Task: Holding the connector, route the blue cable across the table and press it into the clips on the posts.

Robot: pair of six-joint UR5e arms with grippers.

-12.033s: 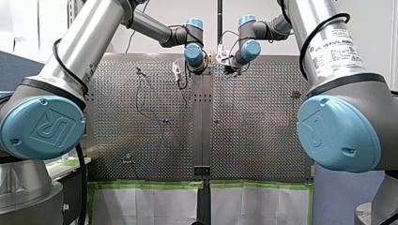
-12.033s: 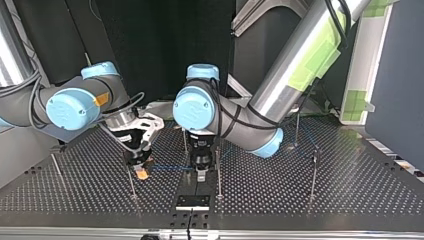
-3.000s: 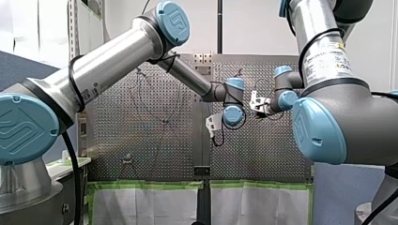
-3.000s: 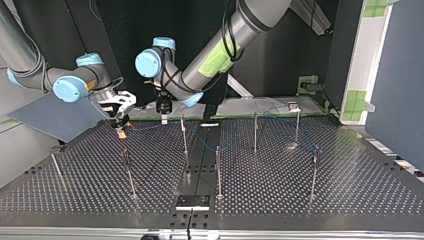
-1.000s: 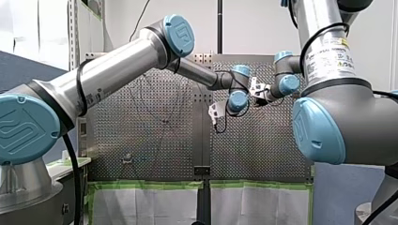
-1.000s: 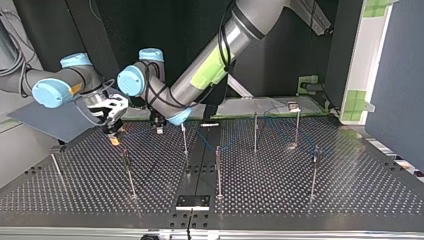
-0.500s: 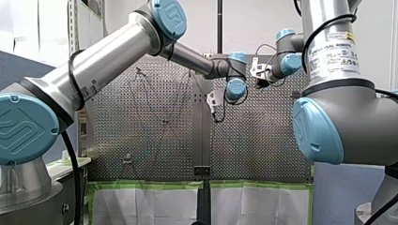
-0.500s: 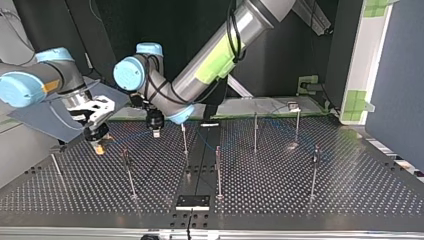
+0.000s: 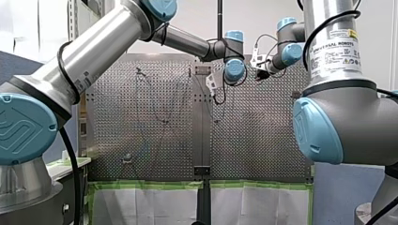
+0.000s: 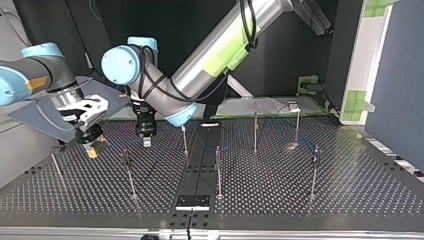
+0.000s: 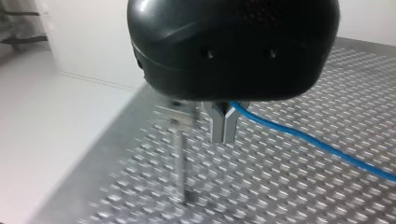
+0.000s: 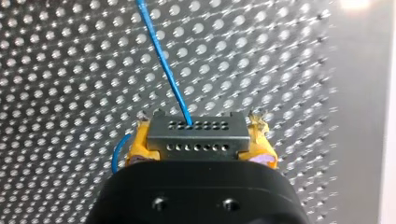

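Note:
Yellow pads (image 12: 135,147) of my right gripper (image 12: 197,140) are shut on the grey connector (image 12: 197,135), and the blue cable (image 12: 163,60) runs ahead from it over the perforated table. In the top view my right gripper (image 10: 90,149) hangs low at the left, beside a thin post (image 10: 56,167). My left gripper (image 10: 146,141) reaches across the middle to stand close by. Its metal fingers (image 11: 217,126) are shut on the blue cable (image 11: 303,137), which trails off to one side. In the front view both grippers, the left (image 9: 212,84) and the right (image 9: 259,73), are high over the table's far part.
Several thin posts with clips stand on the perforated table (image 10: 350,190), among them ones at the top view's left (image 10: 127,172), middle (image 10: 218,172) and right (image 10: 313,172). A black plate (image 10: 192,201) lies at the near edge. A blurred post (image 11: 180,158) is beside my left gripper.
Both grippers have moved together toward the top view's left and nearer its camera, upward in the front view, carrying the connector and cable along. Both grips stay shut.

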